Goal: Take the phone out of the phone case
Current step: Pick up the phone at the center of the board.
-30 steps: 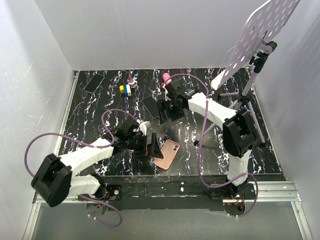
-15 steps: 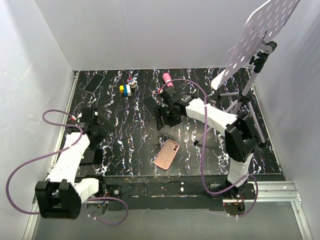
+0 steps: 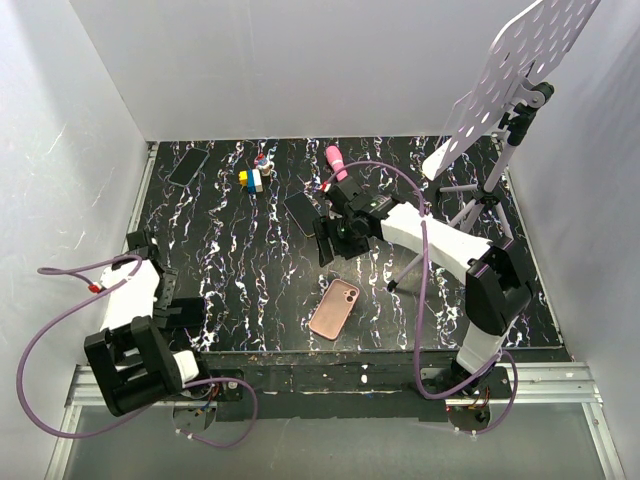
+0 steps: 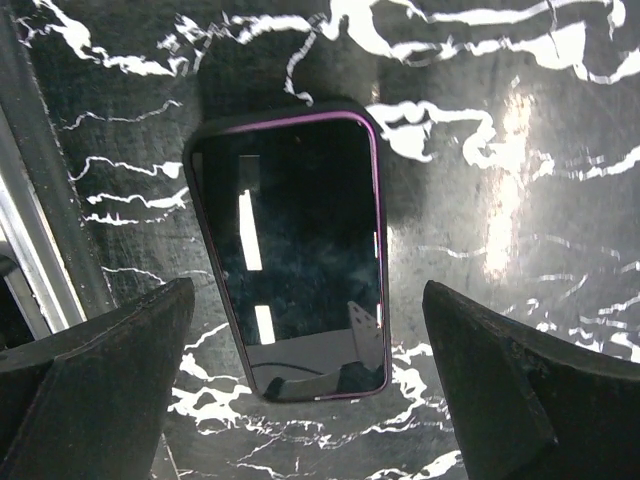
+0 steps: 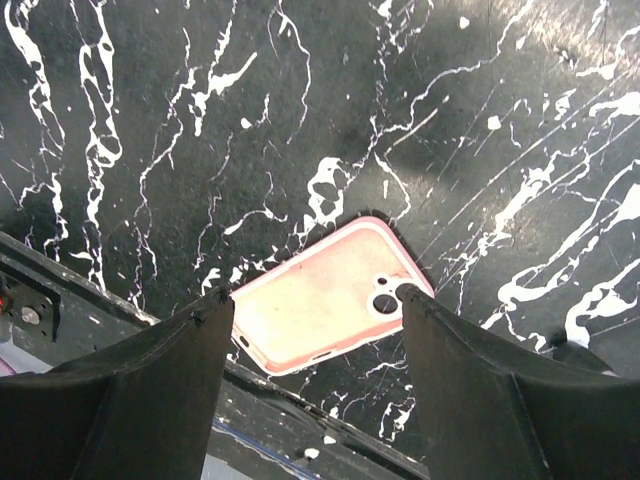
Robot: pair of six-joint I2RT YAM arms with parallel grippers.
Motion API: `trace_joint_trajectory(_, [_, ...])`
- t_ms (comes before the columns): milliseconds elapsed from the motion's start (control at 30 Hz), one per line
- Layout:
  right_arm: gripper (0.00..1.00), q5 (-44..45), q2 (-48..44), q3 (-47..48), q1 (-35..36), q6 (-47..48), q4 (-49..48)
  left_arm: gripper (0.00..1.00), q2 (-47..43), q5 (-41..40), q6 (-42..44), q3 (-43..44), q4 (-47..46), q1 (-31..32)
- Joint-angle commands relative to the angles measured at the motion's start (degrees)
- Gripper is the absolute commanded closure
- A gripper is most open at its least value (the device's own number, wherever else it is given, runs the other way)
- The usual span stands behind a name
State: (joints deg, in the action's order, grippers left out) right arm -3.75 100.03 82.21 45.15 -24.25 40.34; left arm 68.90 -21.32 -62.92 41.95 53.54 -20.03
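Observation:
The pale pink phone case (image 3: 334, 308) lies open side up near the table's front edge, its camera cutout toward the far end. It also shows in the right wrist view (image 5: 320, 310). Nothing is inside it. A black phone (image 4: 290, 255) with a purple-tinted rim lies screen up at the front left (image 3: 192, 308). My left gripper (image 4: 308, 295) hangs open over this phone, touching nothing; in the top view it (image 3: 178, 310) is at the left edge. My right gripper (image 3: 328, 243) is open and empty, above and behind the case (image 5: 315, 298).
Two bare black phones (image 3: 188, 166) (image 3: 300, 212) lie at the back. Toy blocks (image 3: 251, 179) and a pink wand (image 3: 336, 160) sit nearby. A tripod stand (image 3: 480, 210) with a perforated plate (image 3: 520, 70) stands at the right. A metal rail (image 4: 40, 260) borders the table's left side.
My left arm has swung from beside the pink case back to the front left edge. My right gripper has shifted a little toward the front. The case has stayed put.

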Motion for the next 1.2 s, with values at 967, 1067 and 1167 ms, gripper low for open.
trace_joint_trajectory(967, [0.27, -1.3, -4.6, -3.7, 2.4, -2.2, -2.8, 0.02, 2.0, 1.0, -3.5, -3.8, -4.9, -4.8])
trace_joint_trajectory(1067, [0.27, -1.7, -4.2, -3.0, 2.5, -2.3, -2.8, 0.02, 1.1, -1.2, -1.9, -1.7, -3.2, -4.8])
trace_joint_trajectory(1167, [0.27, -1.7, -3.9, -2.6, 2.6, -1.9, -2.7, 0.02, 0.5, -2.2, -2.2, -0.9, -1.5, -4.8])
